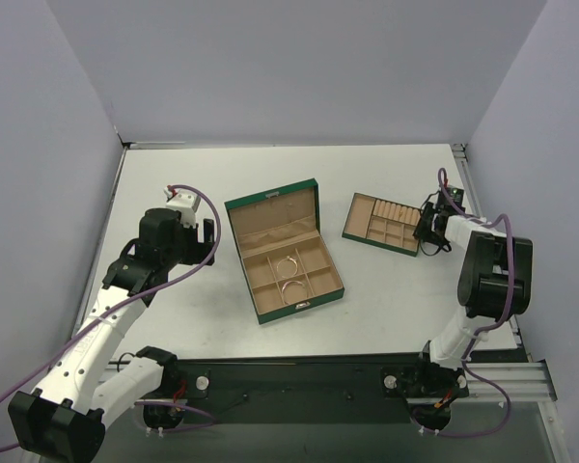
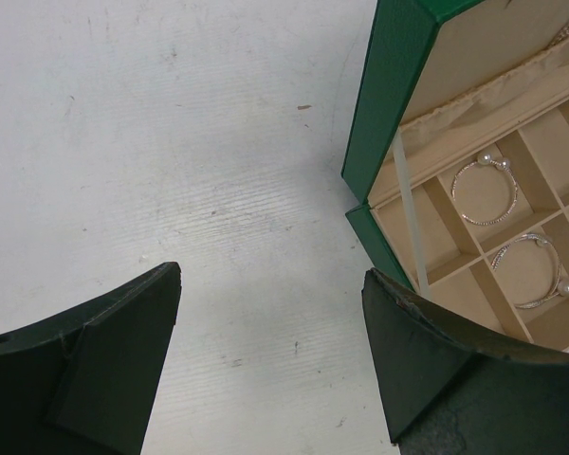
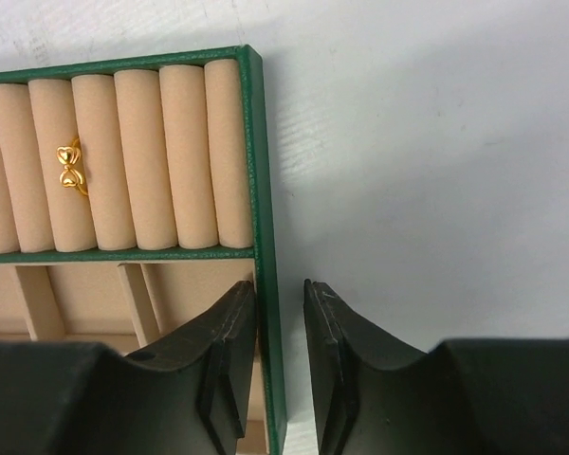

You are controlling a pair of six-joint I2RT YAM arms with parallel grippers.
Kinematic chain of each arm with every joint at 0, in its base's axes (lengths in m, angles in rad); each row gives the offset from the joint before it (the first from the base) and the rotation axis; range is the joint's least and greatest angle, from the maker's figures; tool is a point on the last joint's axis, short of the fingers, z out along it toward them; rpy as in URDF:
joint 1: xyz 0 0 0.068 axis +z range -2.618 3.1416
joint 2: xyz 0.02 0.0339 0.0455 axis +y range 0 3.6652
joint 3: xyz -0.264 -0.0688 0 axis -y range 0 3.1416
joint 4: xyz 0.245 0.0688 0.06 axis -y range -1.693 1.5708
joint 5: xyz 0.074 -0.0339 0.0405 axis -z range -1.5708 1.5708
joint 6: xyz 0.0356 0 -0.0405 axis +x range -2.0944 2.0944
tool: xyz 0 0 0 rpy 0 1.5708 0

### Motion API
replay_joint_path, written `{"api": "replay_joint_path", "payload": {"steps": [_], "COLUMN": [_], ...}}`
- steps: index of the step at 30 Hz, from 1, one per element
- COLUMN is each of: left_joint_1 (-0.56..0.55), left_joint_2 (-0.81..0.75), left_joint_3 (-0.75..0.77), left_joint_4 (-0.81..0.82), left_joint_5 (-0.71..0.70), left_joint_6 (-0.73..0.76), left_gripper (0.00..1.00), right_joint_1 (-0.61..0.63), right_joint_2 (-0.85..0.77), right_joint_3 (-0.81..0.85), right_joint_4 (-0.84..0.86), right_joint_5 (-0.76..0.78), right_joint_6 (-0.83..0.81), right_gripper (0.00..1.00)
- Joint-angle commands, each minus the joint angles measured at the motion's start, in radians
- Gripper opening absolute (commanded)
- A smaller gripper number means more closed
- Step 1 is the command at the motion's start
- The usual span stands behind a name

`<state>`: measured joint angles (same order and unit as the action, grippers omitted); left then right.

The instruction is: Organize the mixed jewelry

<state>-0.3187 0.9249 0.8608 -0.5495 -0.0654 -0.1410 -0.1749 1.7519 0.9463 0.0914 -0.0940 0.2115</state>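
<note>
Right fingers (image 3: 229, 327), narrowly parted, straddle the ring tray (image 3: 263, 142) wall, likely to reposition it, not yet clamped. Gold ring (image 3: 69, 168) sits between rolls (image 3: 137, 152). Left fingers (image 2: 114, 332) spread wide, empty, above tabletop (image 2: 171, 142) beside jewelry box (image 2: 389, 114) holding bangles (image 2: 485, 190)

A green box (image 1: 275, 222) lay open mid-tabletop (image 1: 193, 174), its lid on the far side. To its right, apart, sat a small green tray (image 1: 365, 218) with tan rolls.

Glossy gold ring (image 3: 70, 169); matt tan rolls (image 3: 185, 152)
</note>
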Motion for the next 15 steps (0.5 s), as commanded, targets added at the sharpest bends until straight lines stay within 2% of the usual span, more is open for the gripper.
{"api": "replay_joint_path", "payload": {"steps": [1, 7, 9, 12, 14, 15], "left_joint_1": [0.004, 0.003, 0.004, 0.004, 0.004, 0.004], "left_joint_2": [-0.006, -0.006, -0.006, -0.006, -0.006, -0.006], "left_joint_3": [0.006, 0.004, 0.004, 0.006, 0.006, 0.004], "left_joint_4": [0.031, 0.033, 0.031, 0.031, 0.031, 0.031], "left_joint_5": [0.013, 0.013, 0.012, 0.013, 0.015, 0.015], "left_joint_6": [0.014, 0.014, 0.014, 0.014, 0.014, 0.014], "left_gripper": [0.87, 0.87, 0.87, 0.87, 0.87, 0.87], "right_joint_1": [-0.002, -0.003, -0.003, -0.003, -0.003, -0.003], "right_joint_2": [0.04, 0.05, 0.055, 0.047, 0.044, 0.043], "right_joint_3": [0.066, 0.083, 0.088, 0.078, 0.074, 0.072], "right_joint_4": [-0.084, -0.087, -0.114, -0.107, -0.101, -0.099], "right_joint_5": [0.007, 0.007, 0.004, 0.002, 0.002, 0.0], "right_joint_6": [-0.001, 0.0, -0.001, -0.001, 0.0, -0.001], "right_gripper": [0.26, 0.21, 0.12, 0.09, 0.09, 0.19]}}
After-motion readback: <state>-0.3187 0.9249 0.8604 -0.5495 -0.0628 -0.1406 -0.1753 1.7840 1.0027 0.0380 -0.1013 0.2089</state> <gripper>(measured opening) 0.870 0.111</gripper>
